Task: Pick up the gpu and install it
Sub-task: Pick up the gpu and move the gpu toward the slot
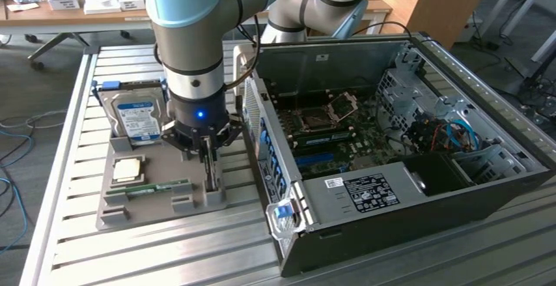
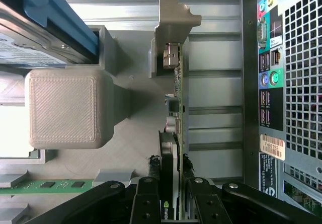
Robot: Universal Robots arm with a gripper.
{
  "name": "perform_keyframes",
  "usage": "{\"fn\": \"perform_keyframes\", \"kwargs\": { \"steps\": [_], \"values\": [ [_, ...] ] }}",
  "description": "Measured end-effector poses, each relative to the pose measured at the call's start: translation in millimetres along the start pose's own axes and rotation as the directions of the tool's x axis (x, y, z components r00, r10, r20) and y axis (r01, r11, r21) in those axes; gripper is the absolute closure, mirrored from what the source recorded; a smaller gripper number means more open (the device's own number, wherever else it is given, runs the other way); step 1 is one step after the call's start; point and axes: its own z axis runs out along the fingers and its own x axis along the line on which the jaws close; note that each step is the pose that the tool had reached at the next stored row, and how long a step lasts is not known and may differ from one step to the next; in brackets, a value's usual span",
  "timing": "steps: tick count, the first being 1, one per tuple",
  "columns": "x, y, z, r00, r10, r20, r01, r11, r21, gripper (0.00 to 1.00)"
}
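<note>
One arm stands over the slatted metal table in the exterior view, its gripper lowered onto the grey printed holder. The gpu stands on edge in a slot on the side of the holder nearest the open computer case. A hard drive and a memory stick sit in other slots of the holder, toward the exterior view's left. The motherboard lies exposed inside the case, with no card seated on it.

In the wrist view the gpu runs edge-on away from the gripper. Its pale end bracket is at the far end. The black fingers press against both faces, so the jaws look clamped on the card. The card sits low between the holder's walls, not yet raised.

I judge the pick-up step to be in hand, with the grasp made and the lift not done. Getting the card free calls for a straight pull along the slot, with no twist, because the case's rear panel stands just beside it.
</note>
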Motion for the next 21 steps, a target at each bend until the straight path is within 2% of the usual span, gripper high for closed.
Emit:
{"fn": "perform_keyframes", "kwargs": {
  "steps": [3, 10, 21],
  "values": [
    [-0.1, 0.2, -3.0, 1.0000, 0.000, -0.0001, 0.000, 1.0000, 0.0000, 0.73],
    [-0.5, 1.0, -20.7, 1.0000, 0.000, -0.0002, 0.000, 1.0000, 0.0001, 0.73],
    [-1.3, 3.1, -59.1, 1.0000, 0.000, -0.0002, 0.000, 1.0000, 0.0002, 0.73]
  ]
}}
